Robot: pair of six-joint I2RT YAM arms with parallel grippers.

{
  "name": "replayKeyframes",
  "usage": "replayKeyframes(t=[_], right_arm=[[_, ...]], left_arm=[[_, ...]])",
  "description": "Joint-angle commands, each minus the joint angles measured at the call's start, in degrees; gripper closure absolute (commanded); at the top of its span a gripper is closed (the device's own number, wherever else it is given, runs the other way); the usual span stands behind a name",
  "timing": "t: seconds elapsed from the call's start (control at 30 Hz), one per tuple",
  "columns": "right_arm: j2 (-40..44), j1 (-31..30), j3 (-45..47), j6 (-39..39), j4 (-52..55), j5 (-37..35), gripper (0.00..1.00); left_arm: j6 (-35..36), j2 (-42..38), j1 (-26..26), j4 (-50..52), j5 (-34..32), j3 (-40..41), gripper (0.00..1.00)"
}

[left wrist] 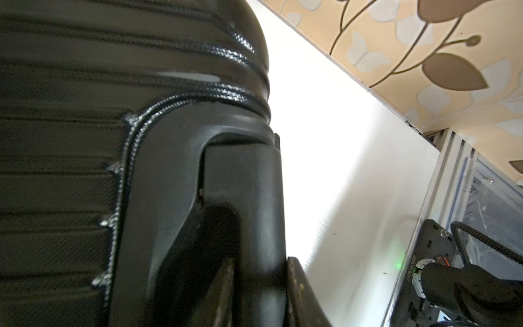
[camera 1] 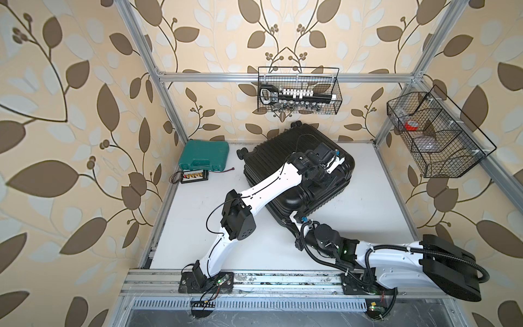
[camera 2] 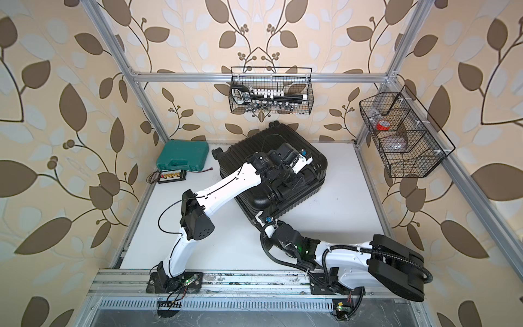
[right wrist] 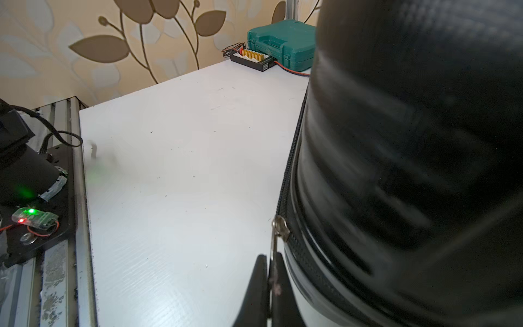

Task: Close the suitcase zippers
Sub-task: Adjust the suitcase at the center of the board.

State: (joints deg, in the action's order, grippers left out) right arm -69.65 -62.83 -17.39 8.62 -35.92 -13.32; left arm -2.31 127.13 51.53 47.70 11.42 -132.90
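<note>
Flanking items: green tool case, charger board, rear left; wire basket above. Left arm overlies suitcase: black ribbed shell, flat on table, rear centre. Left gripper clamps handle; right gripper pinches zipper pull.

White arm links, black joint housings, black corrugated cable, green light.

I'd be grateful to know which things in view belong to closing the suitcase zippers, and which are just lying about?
In the job: suitcase; zipper track; zipper pull, pinched in the right tool; suitcase handle, clamped by the left tool.

Lying about: green tool case; connector board with wires; rear wire basket; side wire basket.
</note>
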Motion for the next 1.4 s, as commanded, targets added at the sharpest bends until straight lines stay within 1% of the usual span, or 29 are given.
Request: replayKeyframes(t=[0.0,0.17,0.2,0.27,0.33,0.43,0.53,0.6,0.67,0.83,0.97,1.1,1.17,1.23,1.37], right_arm=[[1.9,-2.3,-1.3,1.9,-2.4,3.3,1.0],[4.4,-2.3,1.5,4.7,1.2,-2.8,1.0],[5.0,-2.2,2.2,5.2,1.7,-3.6,1.0],[5.9,-2.2,3.2,6.1,2.4,-4.8,1.0],[6.8,-2.2,3.9,6.5,3.3,-5.7,1.0],[7.8,-2.1,4.6,7.0,4.2,-6.7,1.0],[8.5,-2.1,4.8,7.1,5.4,-7.2,1.0],[8.8,-2.0,4.9,7.1,5.8,-7.3,1.0],[9.1,-1.9,5.1,7.1,5.9,-7.5,1.0],[9.2,-1.8,5.1,7.1,6.0,-7.4,1.0],[9.1,-1.7,4.9,6.8,6.0,-7.5,1.0],[9.0,-1.7,4.6,6.5,6.4,-7.7,1.0],[9.1,-1.6,4.5,6.6,6.6,-7.7,1.0],[9.2,-1.5,4.5,6.7,6.8,-7.9,1.0],[9.4,-1.5,4.6,6.7,7.0,-8.1,1.0]], left_arm=[[-2.0,-2.8,-0.2,-13.6,1.3,-4.3,0.85],[3.3,-6.5,-0.2,-11.3,-1.9,-2.0,0.33],[5.0,-7.6,-0.2,-11.3,-2.5,-1.1,0.28],[7.0,-9.3,-0.3,-11.2,-5.5,0.3,0.21],[8.0,-10.5,-0.8,-10.5,-7.6,0.7,0.17],[7.9,-11.9,-2.5,-9.1,-9.3,0.8,0.16],[6.8,-13.5,-5.5,-7.6,-12.2,1.2,0.17],[4.8,-14.4,-8.2,-6.4,-15.0,1.4,0.17],[2.8,-15.3,-12.2,-5.3,-16.2,1.9,0.18],[2.0,-16.8,-20.9,-5.4,-20.9,5.6,0.24],[-0.7,-15.2,-27.5,-1.5,-24.1,5.7,0.35],[-2.7,-13.8,-32.6,-0.9,-24.0,7.7,0.43],[-3.1,-12.7,-34.7,-0.6,-22.4,8.3,0.47],[-2.6,-11.0,-35.9,0.0,-20.3,8.2,0.5],[0.0,-7.8,-36.6,1.3,-16.6,7.1,0.51]])
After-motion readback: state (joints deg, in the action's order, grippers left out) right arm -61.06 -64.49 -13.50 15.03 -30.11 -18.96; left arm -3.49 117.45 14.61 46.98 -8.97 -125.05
